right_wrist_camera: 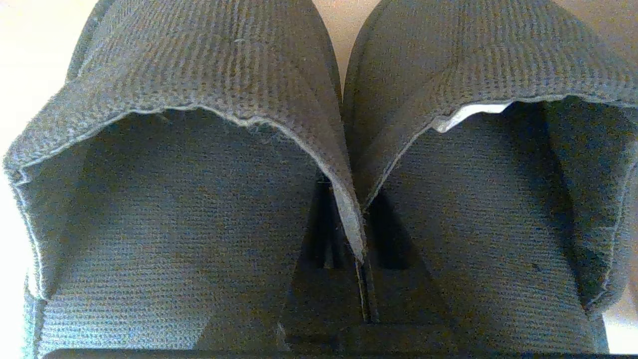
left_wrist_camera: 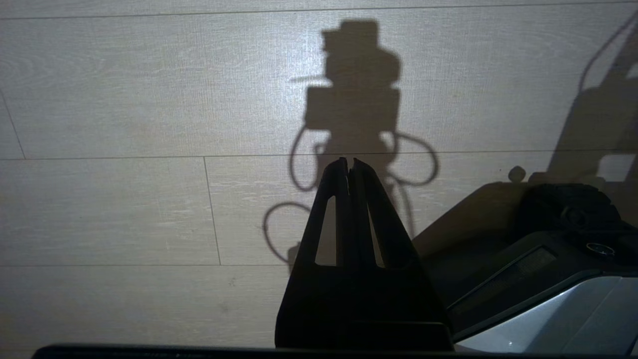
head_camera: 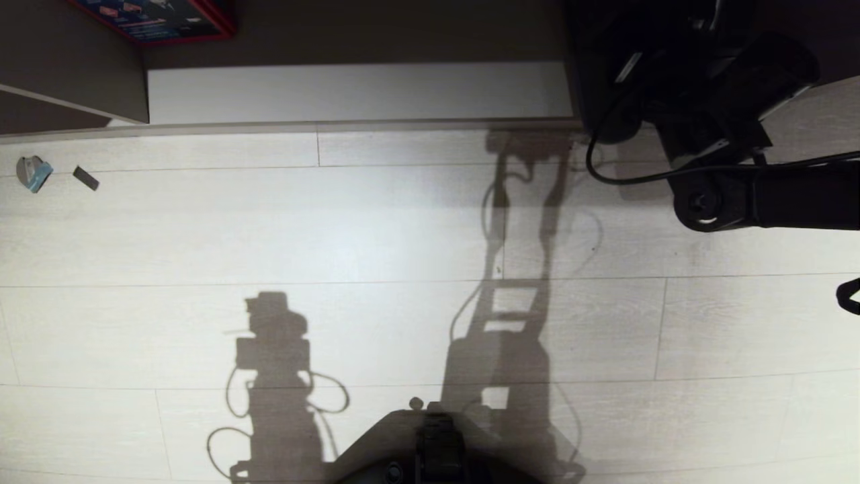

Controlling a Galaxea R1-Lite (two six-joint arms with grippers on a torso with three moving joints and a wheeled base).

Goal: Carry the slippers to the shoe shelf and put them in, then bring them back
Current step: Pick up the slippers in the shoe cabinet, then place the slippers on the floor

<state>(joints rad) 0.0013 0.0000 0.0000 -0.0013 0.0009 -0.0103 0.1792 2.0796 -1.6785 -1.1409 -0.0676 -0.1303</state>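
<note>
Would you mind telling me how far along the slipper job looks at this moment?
Done: the right end effector has pinched the slippers together by their inner strap edges. In hand: holding them near the shoe shelf. Left, from this moment alone: I cannot tell whether shelving or returning comes next. The left end effector idles shut.

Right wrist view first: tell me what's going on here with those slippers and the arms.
The right gripper is shut on the slippers, pinching the two inner strap edges together where the pair sits side by side. In the head view the right arm reaches to the upper right, by the shoe shelf. The left gripper is shut and empty, parked over the pale plank floor. Whether the slippers rest on anything cannot be told.
</note>
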